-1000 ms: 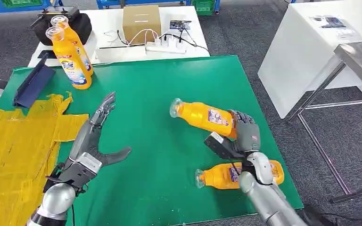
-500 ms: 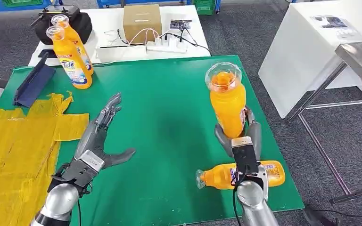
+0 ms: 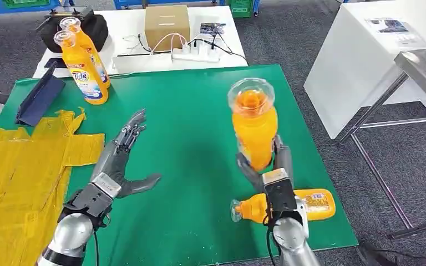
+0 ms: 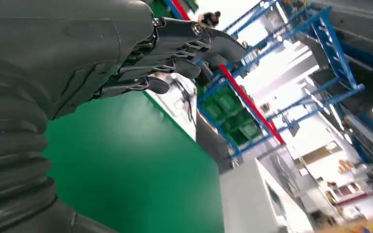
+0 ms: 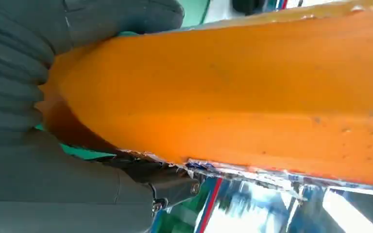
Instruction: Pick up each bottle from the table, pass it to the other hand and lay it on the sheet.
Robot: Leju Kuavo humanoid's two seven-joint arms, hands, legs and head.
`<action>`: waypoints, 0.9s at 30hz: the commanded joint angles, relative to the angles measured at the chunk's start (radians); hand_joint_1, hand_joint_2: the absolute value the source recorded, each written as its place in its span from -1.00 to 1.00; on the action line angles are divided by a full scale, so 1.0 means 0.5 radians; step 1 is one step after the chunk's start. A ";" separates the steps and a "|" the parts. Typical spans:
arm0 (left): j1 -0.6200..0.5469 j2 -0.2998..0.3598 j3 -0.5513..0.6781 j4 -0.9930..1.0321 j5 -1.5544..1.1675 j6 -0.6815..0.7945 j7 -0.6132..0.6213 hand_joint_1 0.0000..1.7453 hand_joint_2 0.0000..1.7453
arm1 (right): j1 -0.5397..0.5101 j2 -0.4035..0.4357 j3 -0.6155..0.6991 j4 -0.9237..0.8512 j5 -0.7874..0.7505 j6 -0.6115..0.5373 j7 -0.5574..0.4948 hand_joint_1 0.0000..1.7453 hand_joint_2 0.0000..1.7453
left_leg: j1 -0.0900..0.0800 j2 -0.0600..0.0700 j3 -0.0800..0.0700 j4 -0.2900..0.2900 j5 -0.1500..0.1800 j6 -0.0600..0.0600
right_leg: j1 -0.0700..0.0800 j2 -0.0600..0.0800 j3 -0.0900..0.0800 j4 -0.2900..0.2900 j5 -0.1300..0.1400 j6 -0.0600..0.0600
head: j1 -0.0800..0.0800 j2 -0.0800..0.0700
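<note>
Right hand (image 3: 266, 166) grips an orange bottle (image 3: 253, 126) by its lower end and holds it upright above the green counter (image 3: 199, 111), clear cap toward the camera; in the right wrist view the orange body (image 5: 252, 92) lies pressed against the grey palm with dark fingers (image 5: 170, 182) wrapped under it. Left hand (image 3: 116, 163) hovers over the counter with nothing in it, fingers stretched forward and apart and the thumb out to the side, just beside the crumpled yellow sheet (image 3: 16, 166) that covers the counter's left edge. A 2nd orange bottle (image 3: 305, 204) lies on its side on the counter right behind the right wrist, cap pointing left. 2 more orange bottles (image 3: 83, 66) stand upright together at the far left corner, near a dark blue folder (image 3: 39, 100). Beyond the counter, a cardboard box (image 3: 166, 25) and a white power strip (image 3: 194, 54) sit on a white table.
</note>
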 commanded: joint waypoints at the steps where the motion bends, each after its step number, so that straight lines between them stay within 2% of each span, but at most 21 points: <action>1: -0.135 -0.039 -0.178 0.138 0.061 -0.081 -0.029 -1.00 1.00 | -0.283 0.040 0.472 0.541 0.035 0.200 0.007 0.94 1.00 | 0.002 0.010 0.020 -0.001 -0.006 0.000 | 0.004 0.011 0.018 -0.002 -0.003 -0.010 | 0.000 0.000; 2: -0.136 -0.042 -0.196 0.133 0.068 -0.090 -0.039 -1.00 1.00 | -0.313 0.054 0.504 0.576 0.034 0.209 0.006 1.00 1.00 | 0.002 0.008 0.018 -0.001 -0.005 0.000 | 0.003 0.009 0.016 -0.002 -0.002 -0.008 | 0.000 0.000; 3: -0.137 -0.044 -0.213 0.130 0.068 -0.090 -0.038 -1.00 1.00 | -0.336 0.061 0.531 0.599 0.031 0.212 0.009 0.98 1.00 | 0.002 0.007 0.008 0.000 -0.003 0.000 | 0.003 0.007 0.007 -0.002 0.000 -0.005 | 0.000 0.000; 14: -0.185 -0.096 -0.368 0.185 0.154 -0.108 -0.117 -1.00 1.00 | -0.574 0.129 0.572 0.808 -0.117 0.226 0.026 0.96 1.00 | 0.001 0.004 0.012 0.002 -0.004 0.001 | 0.001 0.006 0.012 0.002 -0.003 -0.007 | 0.000 0.000; 25: -0.146 -0.103 -0.404 0.132 0.118 -0.041 -0.147 -1.00 1.00 | -0.583 0.111 0.532 0.904 -0.142 0.141 0.008 1.00 1.00 | 0.000 -0.001 0.004 -0.001 0.000 0.001 | 0.001 0.000 0.005 -0.001 0.000 -0.003 | 0.000 0.000; 26: -0.150 -0.110 -0.413 0.143 0.108 -0.032 -0.146 -0.84 1.00 | -0.575 0.108 0.529 0.895 -0.139 0.127 0.007 1.00 1.00 | 0.001 0.000 0.011 0.000 -0.004 0.001 | 0.002 0.002 0.013 -0.001 -0.003 -0.005 | 0.000 0.000; 27: -0.150 -0.116 -0.413 0.149 0.124 -0.037 -0.142 0.68 1.00 | -0.574 0.108 0.527 0.894 -0.135 0.124 0.008 1.00 1.00 | 0.000 0.001 0.008 0.000 -0.002 0.001 | 0.001 0.002 0.009 -0.001 -0.002 -0.004 | 0.000 0.000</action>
